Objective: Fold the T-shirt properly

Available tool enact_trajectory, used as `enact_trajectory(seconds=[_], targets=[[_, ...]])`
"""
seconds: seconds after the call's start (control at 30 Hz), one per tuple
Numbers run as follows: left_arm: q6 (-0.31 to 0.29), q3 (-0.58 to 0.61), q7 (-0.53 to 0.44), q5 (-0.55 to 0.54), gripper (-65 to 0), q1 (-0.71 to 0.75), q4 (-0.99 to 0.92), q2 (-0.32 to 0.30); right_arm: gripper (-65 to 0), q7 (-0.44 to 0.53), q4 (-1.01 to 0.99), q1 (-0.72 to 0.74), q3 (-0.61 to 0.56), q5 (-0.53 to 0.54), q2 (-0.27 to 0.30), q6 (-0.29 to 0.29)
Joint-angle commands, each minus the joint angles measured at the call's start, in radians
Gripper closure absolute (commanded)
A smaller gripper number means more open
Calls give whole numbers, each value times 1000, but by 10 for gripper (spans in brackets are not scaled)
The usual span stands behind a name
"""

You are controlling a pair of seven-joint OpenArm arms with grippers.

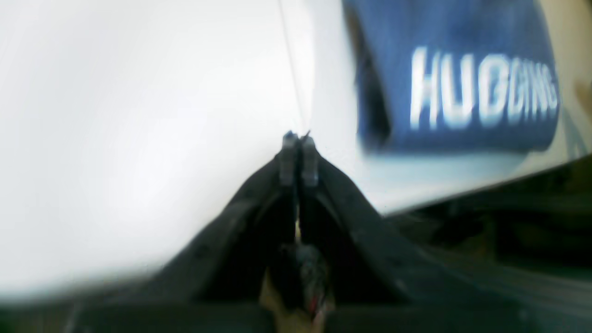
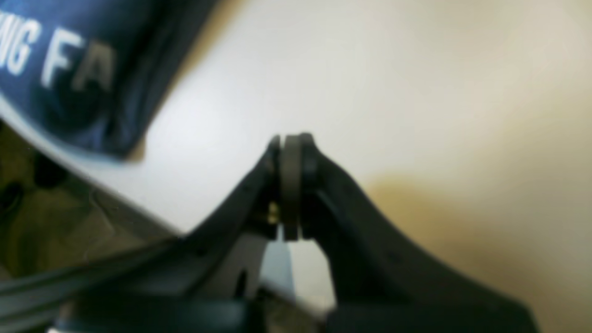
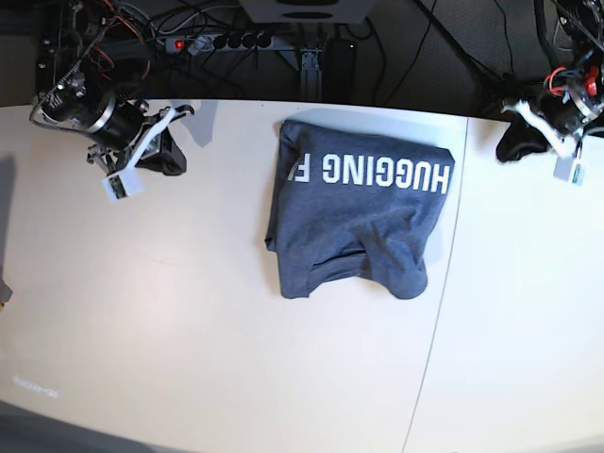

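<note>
T-shirt (image 3: 359, 217) folded mid-table, between both closed tools, untouched

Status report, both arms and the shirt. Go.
Left tool shut, empty. Right tool shut, empty. T-shirt folded mid-table, lettering up, untouched. Nothing in the way.

Left gripper (image 1: 298, 138): jaws pressed together, nothing between fingertips, arm drawn back at far right corner in base view. Right gripper (image 2: 291, 141): jaws closed flat pad to pad, nothing held, arm drawn back at far left corner in base view (image 3: 160, 151).
</note>
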Motion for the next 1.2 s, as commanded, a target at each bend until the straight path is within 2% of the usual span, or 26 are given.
enact_trajectory(seconds=[0.0, 0.1, 0.23, 0.37, 0.4, 0.5, 0.57, 0.7, 0.77, 0.8, 0.9, 0.97, 1.07, 1.17], targets=[[-15, -11, -11, -12, 0, 49, 19, -13, 0, 13, 28, -42, 30, 29, 9, 42], [-15, -11, -54, 52, 0, 176, 19, -3, 0, 14, 36, -170, 106, 55, 9, 42], [-15, -10, -189, 203, 0, 299, -3, 33, 0, 40, 29, -343, 164, 44, 9, 42], [-15, 22, -291, 342, 0, 285, -137, 47, 0, 96, -64, -430, 164, -23, 6, 37], [15, 43, -304, 390, 0, 262, -190, 46, 0, 101, -113, -427, 164, -38, 5, 34], [88, 152, -352, 556, 0, 171, -399, 31, 0, 108, -317, -374, 164, -44, 6, 26], [150, 249, -435, 633, 0, 105, -569, 7, 0, 108, -490, -315, 164, -44, 6, 25], [365, 448, -656, 780, 0, -53, -926, -7, 0, 134, -867, -169, 164, -74, 6, 18], [467, 551, -697, 826, 0, -163, -1108, 4, 0, 193, -1043, -81, 164, -137, 6, 17], [499, 602, -695, 824, 0, -225, -1196, 16, 0, 214, -1120, -35, 164, -167, 6, 10], [507, 733, -692, 819, 0, -379, -1413, 71, 0, 214, -1292, 87, 164, -186, 3, 11], [507, 804, -681, 805, 0, -439, -1487, 109, 0, 193, -1342, 139, 164, -185, -6, 11], [507, 877, -642, 758, 0, -481, -1498, 143, 0, 143, -1341, 190, 164, -173, -29, 11], [507, 911, -647, 744, 0, -490, -1480, 156, 0, 103, -1323, 222, 164, -128, -50, 11]])
